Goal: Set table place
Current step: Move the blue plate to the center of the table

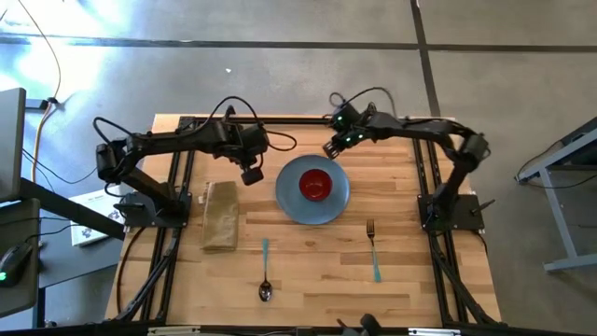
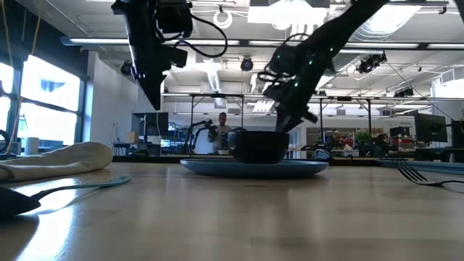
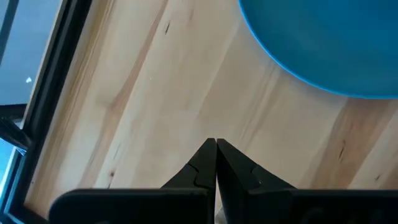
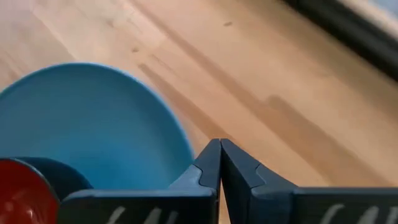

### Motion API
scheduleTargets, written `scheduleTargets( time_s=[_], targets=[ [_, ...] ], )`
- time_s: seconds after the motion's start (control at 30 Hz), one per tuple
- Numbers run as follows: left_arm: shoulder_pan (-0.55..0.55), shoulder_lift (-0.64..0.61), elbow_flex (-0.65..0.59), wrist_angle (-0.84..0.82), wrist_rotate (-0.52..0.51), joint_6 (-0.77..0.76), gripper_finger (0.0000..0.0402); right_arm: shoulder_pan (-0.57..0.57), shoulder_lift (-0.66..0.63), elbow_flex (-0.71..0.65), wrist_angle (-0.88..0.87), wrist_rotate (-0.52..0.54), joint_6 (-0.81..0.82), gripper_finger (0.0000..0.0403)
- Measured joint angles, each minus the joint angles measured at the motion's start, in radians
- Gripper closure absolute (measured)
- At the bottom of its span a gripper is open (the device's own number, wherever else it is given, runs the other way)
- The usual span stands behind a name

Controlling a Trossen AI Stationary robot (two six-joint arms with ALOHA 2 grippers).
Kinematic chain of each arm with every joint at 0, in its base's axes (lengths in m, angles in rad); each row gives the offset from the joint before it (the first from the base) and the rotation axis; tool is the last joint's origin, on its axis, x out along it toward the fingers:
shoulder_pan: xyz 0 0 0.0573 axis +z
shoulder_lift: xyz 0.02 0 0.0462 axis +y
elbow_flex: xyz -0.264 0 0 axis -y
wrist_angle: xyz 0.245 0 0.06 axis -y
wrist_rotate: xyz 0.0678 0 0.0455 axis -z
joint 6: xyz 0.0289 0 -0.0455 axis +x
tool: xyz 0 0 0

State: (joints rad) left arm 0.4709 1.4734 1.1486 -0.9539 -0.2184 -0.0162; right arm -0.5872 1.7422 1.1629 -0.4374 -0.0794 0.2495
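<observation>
From above, we see one blue-grey plate (image 1: 312,189) at the tabletop's (image 1: 410,280) centre with one red bowl (image 1: 315,185) sitting in it. One spoon (image 1: 265,271) lies at the plate's 7 o'clock, one fork (image 1: 373,250) at its 5 o'clock, both well apart from it, and one tan folded cloth (image 1: 220,216) at its 9 o'clock. The left gripper (image 1: 252,175) hangs at the plate's 10 o'clock, the right gripper (image 1: 331,147) at its 1 o'clock, neither carrying anything.

At table height, both grippers hover above the wood, and the bowl stands dark on the plate (image 2: 254,167).

The left wrist view shows its fingers (image 3: 200,167) pressed together over bare wood beside the plate's rim (image 3: 323,56).

The right wrist view shows fingers (image 4: 208,163) likewise closed, just off the plate (image 4: 93,118).

We judge the cutlery wants bringing beside the plate: we should spread the fingers first, descend squarely over a teal handle, and keep clear of the rim.
</observation>
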Motion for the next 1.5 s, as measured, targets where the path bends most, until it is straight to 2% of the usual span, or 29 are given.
scheduleTargets(
  time_s=[0.17, 0.37, 0.87, 1.2, 1.5],
  targets=[
    [0.0, 0.0, 0.0, 0.0, -0.003, -0.008, 0.0401, 0.006, 0.086, 0.0, 0.095, -0.036, 0.055, 0.0403],
    [0.0, 0.0, 0.0, 0.013, -0.006, -0.008, 0.0401, 0.027, 0.134, 0.001, 0.107, -0.038, 0.086, 0.0403],
    [0.0, 0.0, 0.0, 0.015, -0.013, -0.008, 0.0402, 0.037, 0.15, 0.001, 0.108, 0.005, 0.128, 0.0403],
    [0.0, 0.0, 0.0, 0.016, -0.011, -0.008, 0.0402, 0.038, 0.211, 0.003, 0.096, -0.011, 0.134, 0.0403],
    [0.0, 0.0, 0.0, 0.016, -0.011, -0.008, 0.0402, 0.058, 0.212, 0.004, 0.088, -0.025, 0.135, 0.0403]
  ],
)
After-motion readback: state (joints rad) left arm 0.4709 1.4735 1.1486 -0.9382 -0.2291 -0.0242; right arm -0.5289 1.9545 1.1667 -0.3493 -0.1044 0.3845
